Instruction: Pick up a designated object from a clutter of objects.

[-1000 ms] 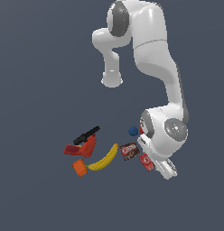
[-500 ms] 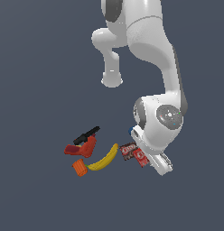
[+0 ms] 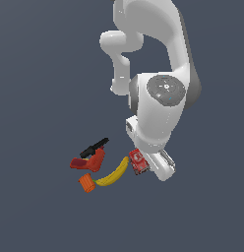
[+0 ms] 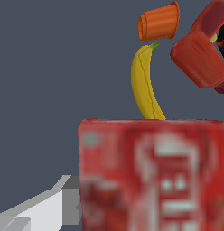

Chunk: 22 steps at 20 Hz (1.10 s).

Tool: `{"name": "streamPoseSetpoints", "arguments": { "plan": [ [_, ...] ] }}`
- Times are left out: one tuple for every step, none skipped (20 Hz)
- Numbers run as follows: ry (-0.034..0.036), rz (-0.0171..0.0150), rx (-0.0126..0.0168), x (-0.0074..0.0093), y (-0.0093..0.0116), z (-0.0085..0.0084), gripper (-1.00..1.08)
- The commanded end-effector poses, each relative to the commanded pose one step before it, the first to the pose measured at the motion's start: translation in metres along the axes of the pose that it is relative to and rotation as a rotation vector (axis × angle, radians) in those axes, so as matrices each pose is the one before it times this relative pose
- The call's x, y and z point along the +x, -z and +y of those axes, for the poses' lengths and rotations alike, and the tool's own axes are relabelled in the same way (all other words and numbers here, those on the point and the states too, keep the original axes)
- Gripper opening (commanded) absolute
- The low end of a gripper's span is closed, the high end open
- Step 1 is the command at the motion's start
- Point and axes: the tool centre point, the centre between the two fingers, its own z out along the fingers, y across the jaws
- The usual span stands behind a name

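The bright-red box (image 3: 138, 162) sits between the fingers of my gripper (image 3: 146, 166), at the tip of the arm just to the exterior view's right of the banana (image 3: 113, 173). In the wrist view the box (image 4: 152, 176) fills the near field, blurred, with white markings on its face. One grey-white finger (image 4: 50, 205) presses against its side; the other finger is out of frame. The gripper looks shut on the box. The darker box is mostly hidden behind the bright-red one, and the blue ball and the red cup are hidden behind the arm.
The yellow banana (image 4: 145, 83) lies beyond the box. The orange cylinder (image 3: 86, 183) lies at the banana's far tip (image 4: 159, 21). The red-and-black drill (image 3: 90, 157) lies beside them (image 4: 202, 49). The floor is plain dark grey.
The arm's wrist has swung up and toward the camera and now looks larger. It now covers the blue ball, and the bright-red box covers most of the darker one. The bright-red box stays at the gripper's tip.
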Motion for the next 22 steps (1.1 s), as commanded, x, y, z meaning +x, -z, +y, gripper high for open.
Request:
{"name": "streamPoseSetpoints", "arguments": {
  "plan": [
    [0.00014,-0.00078,-0.00006,0.01495,0.02636,0.01049,-1.0],
    [0.0,0.0,0.0,0.00594,0.0104,0.00385,-1.0],
    [0.0,0.0,0.0,0.00594,0.0104,0.00383,-1.0],
    [0.0,0.0,0.0,0.00593,0.01037,0.0038,-1.0],
    [0.0,0.0,0.0,0.00592,0.01033,0.00376,-1.0],
    [0.0,0.0,0.0,0.00591,0.0103,0.00373,-1.0],
    [0.0,0.0,0.0,0.00591,0.01027,0.00369,-1.0],
    [0.0,0.0,0.0,0.0059,0.01022,0.00365,-1.0],
    [0.0,0.0,0.0,0.00589,0.01017,0.00361,-1.0],
    [0.0,0.0,0.0,0.00588,0.01011,0.00356,-1.0],
    [0.0,0.0,0.0,0.00587,0.01005,0.00351,-1.0],
    [0.0,0.0,0.0,0.00585,0.00997,0.00345,-1.0],
    [0.0,0.0,0.0,0.00584,0.00989,0.0034,-1.0],
    [0.0,0.0,0.0,0.00582,0.0098,0.00333,-1.0],
    [0.0,0.0,0.0,0.0058,0.0097,0.00326,-1.0],
    [0.00036,0.00059,-0.00006,0.00521,0.0095,0.00296,-1.0],
    [0.0,0.0,0.0,0.00524,0.00866,0.00284,-1.0],
    [0.0,0.0,0.0,0.00488,0.00799,0.00259,-1.0],
    [0.0,0.0,0.0,0.00452,0.00736,0.00235,-1.0],
    [0.00023,0.0006,-0.00026,0.00382,0.00682,0.00194,-1.0],
    [0.0,0.0,0.0,0.00383,0.00615,0.0019,-1.0],
    [0.0,0.0,0.0,0.0035,0.00557,0.0017,-1.0]
  ]
}}
